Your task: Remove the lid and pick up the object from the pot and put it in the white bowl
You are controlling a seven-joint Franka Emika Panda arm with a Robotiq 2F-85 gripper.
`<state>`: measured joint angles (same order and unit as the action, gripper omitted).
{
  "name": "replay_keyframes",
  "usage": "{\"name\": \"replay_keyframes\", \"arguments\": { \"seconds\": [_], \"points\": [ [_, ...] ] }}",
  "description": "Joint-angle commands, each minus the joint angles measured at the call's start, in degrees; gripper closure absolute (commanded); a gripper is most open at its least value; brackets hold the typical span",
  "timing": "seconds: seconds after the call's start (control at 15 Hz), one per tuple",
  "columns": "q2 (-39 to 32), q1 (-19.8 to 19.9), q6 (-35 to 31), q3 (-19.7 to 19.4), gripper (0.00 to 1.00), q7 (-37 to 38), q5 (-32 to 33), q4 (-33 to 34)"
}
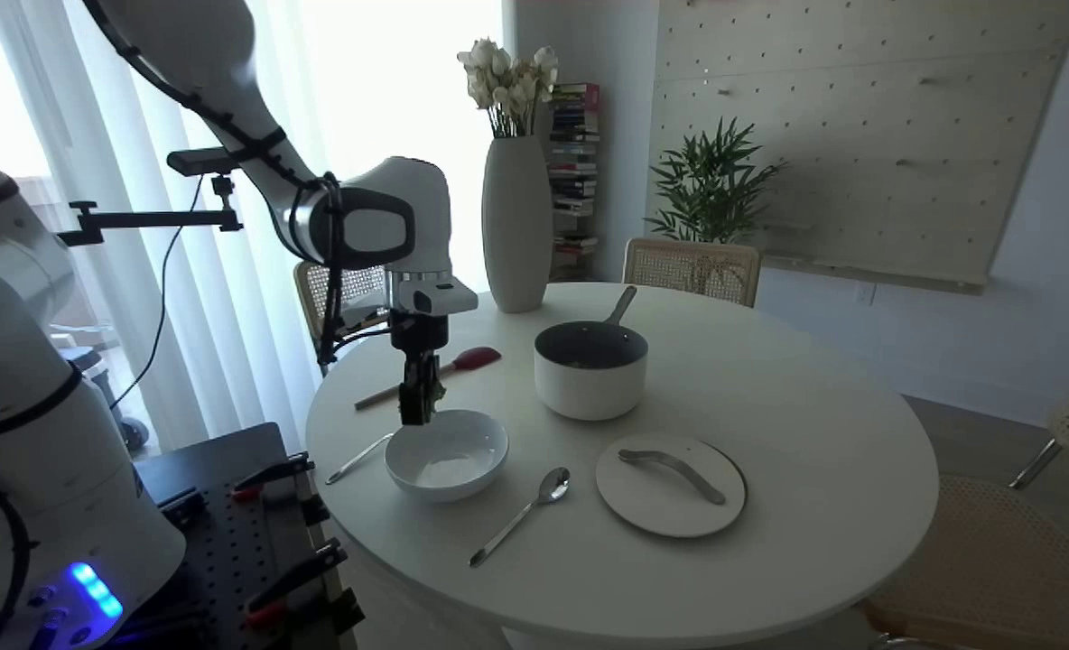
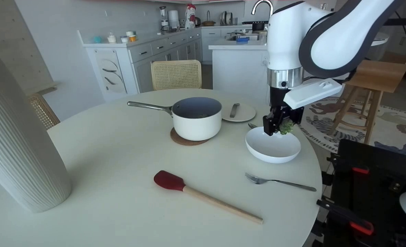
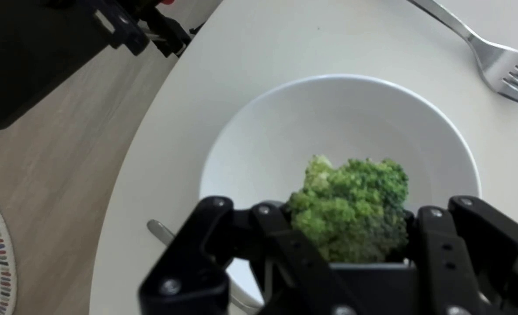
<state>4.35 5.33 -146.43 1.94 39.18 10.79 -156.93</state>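
Observation:
My gripper [image 2: 282, 125] is shut on the object, a green broccoli piece [image 3: 351, 197], which sits between both fingers in the wrist view. The gripper [image 1: 419, 397] points down and holds the broccoli above the white bowl [image 3: 337, 109]. The bowl shows in both exterior views [image 1: 447, 460] [image 2: 273, 151], with nothing visible inside. The white pot [image 1: 591, 388] with dark inside stands uncovered on the table, its handle pointing away from the arm. The round white lid [image 1: 661, 496], with a curved grey handle, lies flat on the table beside the pot.
A spoon [image 1: 534, 507] and a fork [image 2: 275, 181] flank the bowl. A red spatula [image 2: 206, 196] lies on the table. A brown cork disc [image 2: 186, 140] is under the pot. A tall white vase [image 1: 516, 226] stands at the far edge. The bowl is near the table edge.

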Motion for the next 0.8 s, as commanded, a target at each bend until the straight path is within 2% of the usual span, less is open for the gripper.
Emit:
{"name": "replay_keyframes", "arguments": {
  "seconds": [0.0,0.07,0.73],
  "points": [
    [-1.07,-0.57,-0.37,-0.53,0.75,0.98,0.7,1.21],
    [-1.15,-0.53,-0.55,-0.57,0.74,1.41,1.1,1.18],
    [-0.99,-0.49,-0.02,-0.84,0.02,1.43,1.47,1.23]
  ]
}}
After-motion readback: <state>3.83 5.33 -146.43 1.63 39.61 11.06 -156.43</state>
